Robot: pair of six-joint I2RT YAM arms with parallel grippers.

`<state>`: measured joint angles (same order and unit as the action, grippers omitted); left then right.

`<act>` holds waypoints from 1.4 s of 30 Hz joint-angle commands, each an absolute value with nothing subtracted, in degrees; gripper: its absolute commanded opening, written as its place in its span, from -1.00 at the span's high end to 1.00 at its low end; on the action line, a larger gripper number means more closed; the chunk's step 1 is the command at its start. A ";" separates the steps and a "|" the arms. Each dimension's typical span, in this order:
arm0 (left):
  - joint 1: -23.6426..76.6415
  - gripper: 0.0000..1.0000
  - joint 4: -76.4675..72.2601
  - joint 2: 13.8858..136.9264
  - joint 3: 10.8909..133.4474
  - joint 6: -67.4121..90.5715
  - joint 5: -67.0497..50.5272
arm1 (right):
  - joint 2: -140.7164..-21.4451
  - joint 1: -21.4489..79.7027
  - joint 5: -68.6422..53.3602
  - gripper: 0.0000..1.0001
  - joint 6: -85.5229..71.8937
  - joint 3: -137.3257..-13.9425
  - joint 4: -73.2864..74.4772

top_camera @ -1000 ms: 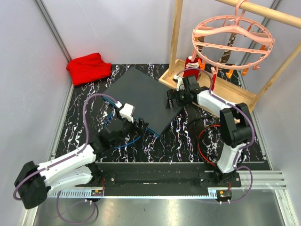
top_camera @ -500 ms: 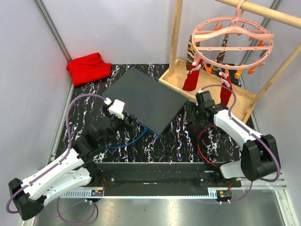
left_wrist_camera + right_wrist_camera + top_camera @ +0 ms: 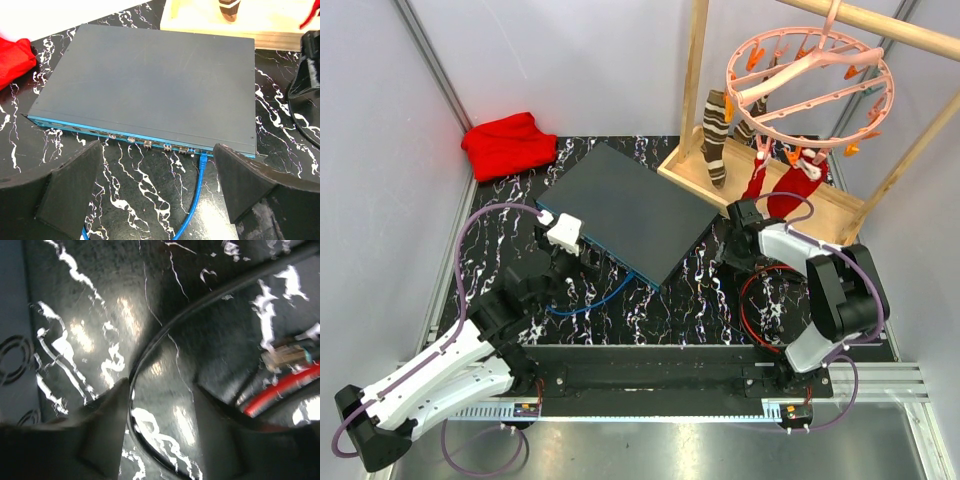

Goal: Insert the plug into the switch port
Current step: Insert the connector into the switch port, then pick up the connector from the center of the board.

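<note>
The switch (image 3: 620, 203) lies flat and angled at mid-table, its teal front edge (image 3: 140, 136) lined with small sockets. A blue plug (image 3: 202, 159) on a blue cable (image 3: 588, 301) sits in a socket near the right end of that edge. My left gripper (image 3: 157, 192) is open just in front of that edge, fingers (image 3: 70, 185) well apart and the blue cable passing between them untouched. My right gripper (image 3: 162, 435) is low over the table right of the switch (image 3: 12, 360). Its jaws are apart, and a black cable (image 3: 150, 347) runs along the left finger. A clear plug (image 3: 285, 356) lies nearby.
A red cable (image 3: 765, 305) coils on the table by my right gripper (image 3: 730, 258). A wooden stand (image 3: 760, 190) with a pink clip hanger (image 3: 810, 85) and hanging socks rises at the back right. A red cloth (image 3: 508, 143) lies at the back left.
My right arm left the switch's right corner and came down beside the red cable coil, its jaws narrowing. My left gripper drew back slightly from the front edge. The hanger is swinging.
</note>
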<state>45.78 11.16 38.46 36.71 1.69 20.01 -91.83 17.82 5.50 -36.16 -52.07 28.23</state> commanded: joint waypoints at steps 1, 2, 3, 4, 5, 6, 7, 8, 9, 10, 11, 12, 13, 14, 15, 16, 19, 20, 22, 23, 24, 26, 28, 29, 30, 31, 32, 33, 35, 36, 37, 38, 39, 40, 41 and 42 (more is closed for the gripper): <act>45.62 -0.98 10.81 37.88 37.44 0.97 20.04 | -95.62 17.67 5.02 -0.04 -37.09 -54.93 23.56; 45.62 -0.98 10.72 37.88 37.44 0.97 19.87 | -96.93 17.67 3.44 -0.01 -36.83 -55.11 23.38; 45.62 -0.97 10.72 37.71 37.53 0.97 19.86 | -97.55 17.75 2.73 0.10 -36.57 -55.19 23.29; 45.62 -0.98 10.90 37.79 37.44 1.05 19.86 | -97.99 17.84 2.03 0.17 -36.39 -55.02 23.47; 45.62 -0.98 10.99 37.71 37.53 0.97 19.78 | -98.52 17.84 1.33 0.24 -36.47 -54.76 23.64; 45.62 -0.98 11.07 37.71 37.62 0.97 19.78 | -98.70 18.02 0.88 0.31 -36.56 -54.15 23.56; 45.62 -0.98 11.07 37.62 37.62 1.05 19.60 | -98.88 18.10 0.70 0.32 -36.65 -53.79 23.55; 45.62 -0.98 11.07 37.53 37.62 0.97 19.43 | -99.22 18.19 0.70 0.31 -36.91 -53.53 23.73; 45.53 -0.98 10.99 37.53 37.62 0.97 19.34 | -99.49 18.37 0.70 0.31 -36.83 -53.26 23.73; 45.61 -0.98 10.99 37.62 37.62 1.05 18.99 | -99.93 18.80 0.79 0.42 -36.83 -53.26 23.99; 45.62 -0.98 10.99 37.79 37.62 1.05 18.81 | -100.54 19.07 0.97 0.50 -36.30 -53.35 24.26; 45.62 -0.98 10.99 37.88 37.79 1.05 18.63 | -100.63 19.25 1.23 0.58 -36.12 -53.61 24.61; 45.62 -0.98 11.07 37.97 37.71 1.14 18.37 | -100.46 20.12 1.23 0.74 -36.04 -53.53 25.22; 45.62 -0.98 10.99 38.14 37.71 1.14 18.37 | -99.59 20.47 1.32 0.86 -35.95 -53.35 25.40; 45.62 -0.98 10.99 38.06 37.71 1.23 18.37 | -98.88 21.09 1.06 0.97 -36.03 -53.00 25.66; 45.53 -0.98 10.99 38.14 37.71 1.40 18.20 | -98.01 21.53 0.79 1.00 -36.12 -52.74 26.36; 45.62 -0.98 10.73 38.23 37.62 2.02 18.11 | -93.09 24.34 0.09 1.00 -36.56 -51.86 28.03; 45.62 -0.98 10.55 38.41 37.62 2.63 18.11 | -90.20 26.09 0.09 1.00 -36.74 -51.77 28.56; 45.62 -0.98 9.93 38.93 37.88 3.95 17.76 | -85.72 28.20 0.18 1.00 -36.65 -51.77 30.14; 45.62 -0.98 9.84 39.81 38.58 5.96 17.75 | -84.30 30.39 0.09 1.00 -36.82 -51.85 30.41; 45.62 -0.98 9.67 40.34 39.02 7.28 17.93 | -82.98 31.80 0.09 1.00 -36.74 -51.86 30.41; 45.53 -0.98 9.49 42.52 40.68 11.83 19.59 | -79.81 35.74 -2.19 1.00 -36.30 -51.86 29.97; 45.53 -0.98 9.05 44.90 42.00 16.41 22.31 | -77.88 38.92 -1.85 1.00 -35.77 -51.94 28.74; 45.44 -0.98 8.88 45.87 43.40 17.48 22.67 | -77.44 40.68 -1.85 1.00 -35.16 -52.03 28.22; 45.44 -0.98 8.09 46.66 44.03 18.27 22.68 | -77.00 43.74 -1.67 1.00 -34.98 -51.86 26.56; 45.35 -0.98 7.82 47.63 44.90 18.89 22.41 | -76.04 45.16 -1.41 1.00 -34.89 -51.68 25.50; 45.26 -0.98 7.91 49.64 46.57 20.11 22.41 | -75.59 46.48 -1.49 1.00 -34.46 -50.81 24.10; 45.00 -0.98 8.26 50.53 47.45 20.82 22.59 | -75.15 48.76 -1.41 1.00 -34.11 -50.19 20.95; 44.21 -0.98 8.79 52.64 49.56 22.76 22.68 | -74.01 50.44 -1.67 1.00 -32.61 -48.09 15.51; 43.95 -0.98 8.96 53.34 50.09 23.55 22.68 | -73.66 52.19 -1.84 1.00 -32.00 -47.55 13.90; 43.60 -0.98 9.23 54.31 50.45 25.38 22.24 | -72.87 52.90 -1.85 1.00 -30.86 -47.03 12.23; 42.90 -0.97 9.32 54.66 50.88 26.36 21.89 | -72.77 53.52 -2.11 1.00 -30.24 -46.06 8.91; 42.63 -0.97 9.40 55.10 50.98 27.41 21.28 | -72.51 54.05 -2.37 1.00 -29.63 -45.62 7.40; 42.28 -0.96 9.40 55.98 50.98 29.16 19.62 | -72.25 54.92 -3.16 1.00 -28.31 -45.27 6.08; 41.84 -0.95 9.40 56.33 50.98 30.05 18.73 | -71.99 55.19 -3.77 1.00 -27.52 -44.48 3.11; 41.66 -0.95 9.40 56.77 50.80 31.02 16.63 | -71.72 55.46 -4.39 1.00 -26.99 -43.95 1.77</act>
<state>42.83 11.70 55.27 48.84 24.47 20.18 -74.35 53.87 -2.31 -31.38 -45.39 14.15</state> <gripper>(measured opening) 0.981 0.014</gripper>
